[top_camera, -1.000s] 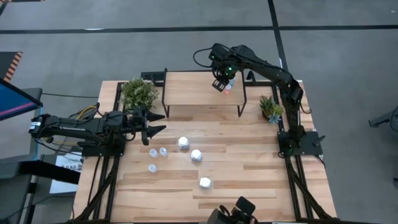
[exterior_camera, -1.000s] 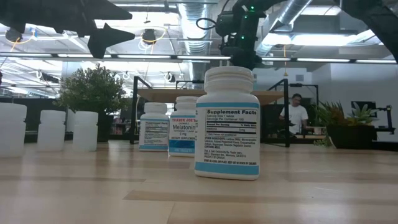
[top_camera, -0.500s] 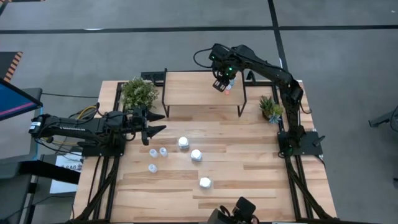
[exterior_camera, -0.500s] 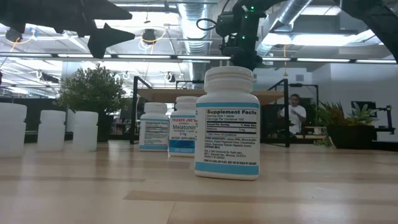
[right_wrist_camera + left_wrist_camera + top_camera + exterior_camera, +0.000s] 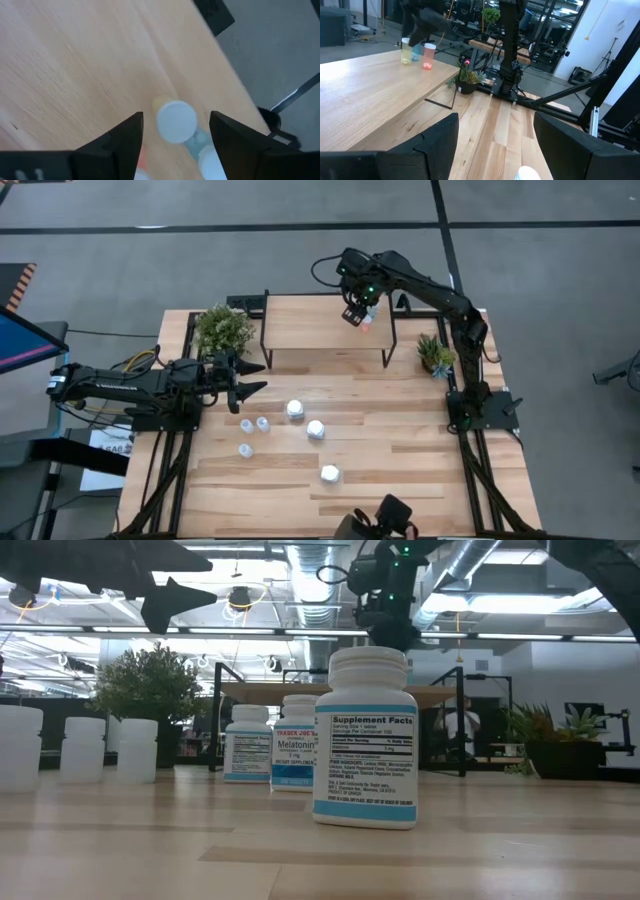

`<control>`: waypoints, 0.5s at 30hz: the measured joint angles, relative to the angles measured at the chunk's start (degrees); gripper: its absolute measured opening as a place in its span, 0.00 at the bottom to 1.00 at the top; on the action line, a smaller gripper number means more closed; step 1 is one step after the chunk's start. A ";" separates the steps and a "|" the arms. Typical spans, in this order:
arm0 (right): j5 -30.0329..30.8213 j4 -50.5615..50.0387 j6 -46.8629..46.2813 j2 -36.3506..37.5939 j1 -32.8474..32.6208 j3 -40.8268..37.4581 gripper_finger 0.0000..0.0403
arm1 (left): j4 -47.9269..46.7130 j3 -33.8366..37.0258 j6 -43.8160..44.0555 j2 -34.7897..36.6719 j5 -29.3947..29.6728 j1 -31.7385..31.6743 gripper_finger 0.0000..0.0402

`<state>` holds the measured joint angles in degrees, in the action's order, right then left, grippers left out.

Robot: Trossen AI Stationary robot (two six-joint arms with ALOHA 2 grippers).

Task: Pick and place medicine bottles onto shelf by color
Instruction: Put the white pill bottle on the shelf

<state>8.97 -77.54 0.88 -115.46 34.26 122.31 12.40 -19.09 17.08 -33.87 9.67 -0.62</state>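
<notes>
Shelf [image 5: 320, 323], right hand [image 5: 354, 317] (open) above

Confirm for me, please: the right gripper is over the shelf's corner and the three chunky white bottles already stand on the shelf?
Not quite. The right gripper is over the shelf, but the high view shows the three chunky white bottles on the table, not the shelf.

"Supplement Facts" on nearest white bottle [image 5: 366, 740]; "Melatonin" on the next bottle [image 5: 297, 743].
</notes>
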 joint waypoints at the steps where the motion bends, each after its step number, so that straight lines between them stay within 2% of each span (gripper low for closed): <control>1: 0.02 -0.04 0.53 0.00 0.00 0.71 0.62 | 0.00 0.00 0.01 0.00 -0.01 0.00 0.61; 6: 0.02 -0.78 1.08 0.00 -0.01 5.56 0.62 | 0.00 0.00 0.02 0.00 -0.02 0.00 0.61; 12: -0.02 -7.50 -1.22 0.04 -1.65 12.75 0.62 | 0.00 0.00 0.04 0.00 -0.02 0.00 0.61; 15: -0.92 -8.29 -1.65 2.74 -2.89 11.20 0.62 | 0.00 0.00 0.02 0.00 -0.02 0.00 0.61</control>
<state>8.05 -85.83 -0.77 -112.72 31.37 133.51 12.40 -19.09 17.10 -33.87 9.65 -0.62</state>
